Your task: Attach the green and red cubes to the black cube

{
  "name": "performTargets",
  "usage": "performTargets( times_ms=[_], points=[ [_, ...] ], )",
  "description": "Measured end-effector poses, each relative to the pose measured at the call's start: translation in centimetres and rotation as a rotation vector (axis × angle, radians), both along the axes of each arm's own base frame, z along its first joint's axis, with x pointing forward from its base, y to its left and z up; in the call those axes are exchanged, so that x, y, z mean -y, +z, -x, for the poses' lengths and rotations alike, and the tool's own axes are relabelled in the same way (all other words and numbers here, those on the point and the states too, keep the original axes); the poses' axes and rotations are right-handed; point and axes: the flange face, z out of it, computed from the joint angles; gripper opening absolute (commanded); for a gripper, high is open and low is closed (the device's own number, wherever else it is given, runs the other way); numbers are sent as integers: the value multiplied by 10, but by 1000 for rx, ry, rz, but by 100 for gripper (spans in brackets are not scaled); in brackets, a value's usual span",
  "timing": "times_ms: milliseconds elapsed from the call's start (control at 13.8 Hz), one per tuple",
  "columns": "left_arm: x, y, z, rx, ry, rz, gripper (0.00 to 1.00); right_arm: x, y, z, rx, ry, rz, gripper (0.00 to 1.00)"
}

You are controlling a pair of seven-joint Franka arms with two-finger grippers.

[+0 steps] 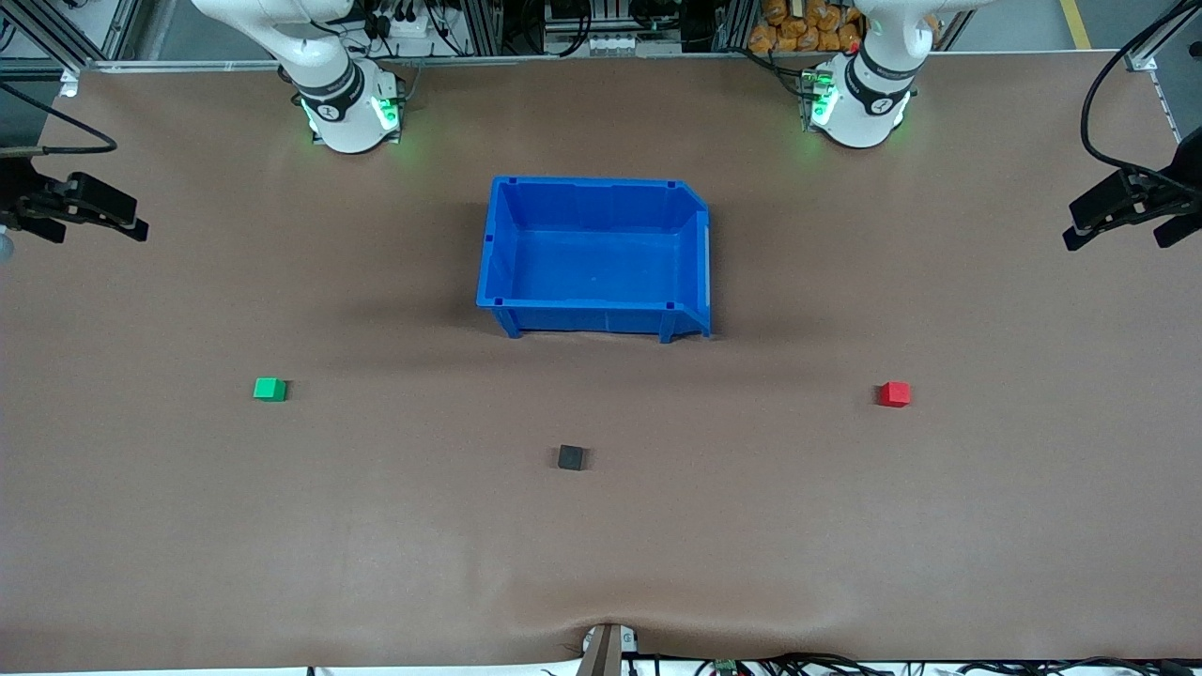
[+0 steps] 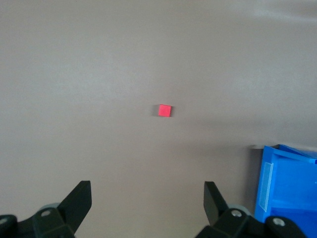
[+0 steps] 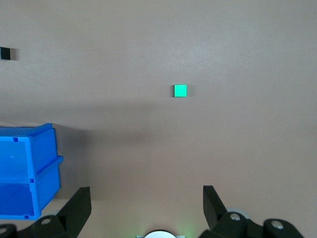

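green cube (image 1: 269,389): toward the right arm's end of the tabletop (image 1: 601,563), alone.
red cube (image 1: 894,393): toward the left arm's end.
black cube (image 1: 570,457): mid-tabletop, nearest the front edge.
handling: probably light, stiff; pinch two flat sides.
left gripper (image 2: 147,196): high over tabletop, wide, empty.
right gripper (image 3: 146,198): the same.

Open table (image 1: 601,563) around each cube (blue bin (image 1: 593,253) well apart)
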Motion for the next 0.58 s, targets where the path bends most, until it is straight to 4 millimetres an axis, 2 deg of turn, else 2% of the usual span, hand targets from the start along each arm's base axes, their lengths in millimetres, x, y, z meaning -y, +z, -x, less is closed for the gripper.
performTargets(
  times_ms=[290, 435, 580],
  points=[
    [-2, -8, -4, -16, 0, 1, 100, 23, -5, 6, -46, -41, -3, 100],
    [-3, -18, -10, -34, -15, -3, 100, 34, -14, 8, -73, -62, -5, 100],
    [-5, -24, -13, -48, -56, -12, 100, 53, -28, 9, -103, -99, -8, 100]
  ],
)
